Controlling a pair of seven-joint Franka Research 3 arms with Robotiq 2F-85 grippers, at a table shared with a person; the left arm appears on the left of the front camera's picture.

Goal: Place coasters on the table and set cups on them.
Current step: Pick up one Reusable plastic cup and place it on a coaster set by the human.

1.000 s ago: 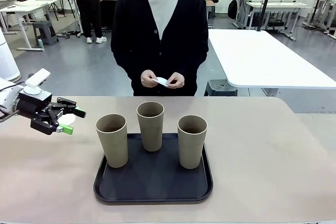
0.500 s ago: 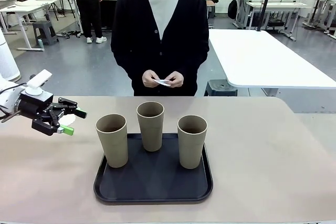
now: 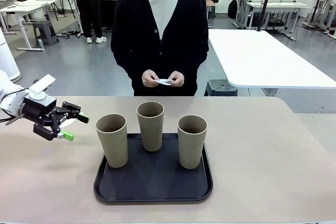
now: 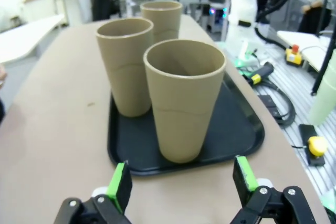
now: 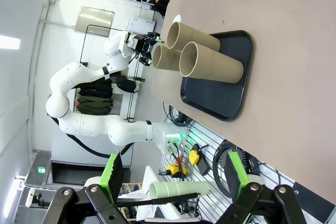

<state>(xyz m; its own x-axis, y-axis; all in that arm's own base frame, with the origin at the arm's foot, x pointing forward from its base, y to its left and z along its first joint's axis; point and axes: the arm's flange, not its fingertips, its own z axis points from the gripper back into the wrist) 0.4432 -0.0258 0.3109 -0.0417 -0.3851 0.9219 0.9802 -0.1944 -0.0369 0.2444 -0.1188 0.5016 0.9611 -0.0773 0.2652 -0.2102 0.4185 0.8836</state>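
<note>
Cups [image 3: 192, 141] stand upright, all three on the black tray [image 3: 152, 184] at the near middle of the table [image 3: 262, 150], none yet on a coaster. The leftmost cup [image 4: 184, 103] lies at three o'clock from the left gripper [image 4: 182, 179], its long axis vertical, just ahead of wide-spread, empty fingers; this arm is the nearer. A white coaster [image 3: 66, 123] seems to lie on the table just behind that gripper. The right gripper [image 5: 173, 174], likewise spread and empty, hangs well away. Farthest off, the person's hands [image 3: 176, 80] hold another coaster [image 3: 164, 82].
</note>
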